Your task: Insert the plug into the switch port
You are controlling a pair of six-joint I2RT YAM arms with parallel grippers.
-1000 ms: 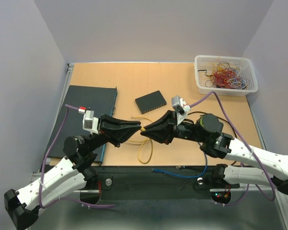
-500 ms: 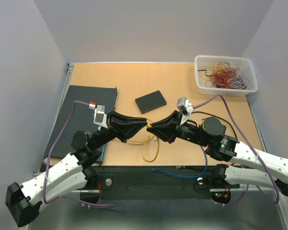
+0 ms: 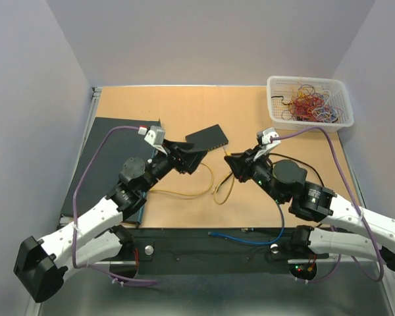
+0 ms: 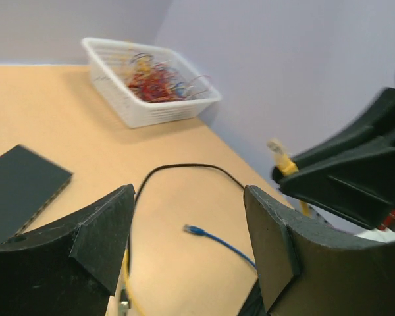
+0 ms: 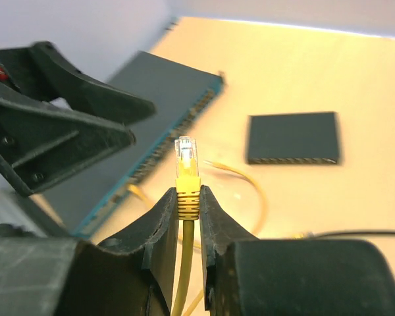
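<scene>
A yellow plug [image 5: 187, 172] with a clear tip stands upright between the fingers of my right gripper [image 5: 188, 194], which is shut on its yellow boot. Seen from above, this gripper [image 3: 232, 160] hangs over the table's middle, and the yellow cable [image 3: 184, 192] trails down and left. A small black switch [image 3: 207, 138] lies flat just beyond, its port row [image 5: 293, 160] facing the near side. My left gripper [image 3: 191, 157] is open and empty beside the switch's near left corner; its fingers [image 4: 102, 230] frame cables on the table.
A large dark switch [image 3: 115, 158] with a teal port edge [image 5: 178, 135] lies at the left. A white basket [image 3: 273, 105] of coloured wires stands at the back right. A blue cable [image 4: 210, 237] and a black cable [image 4: 184, 168] lie near the front edge.
My left gripper has opened, let go of the cable and swung back toward the small switch. The right gripper has drawn away to the right with the plug in it.
</scene>
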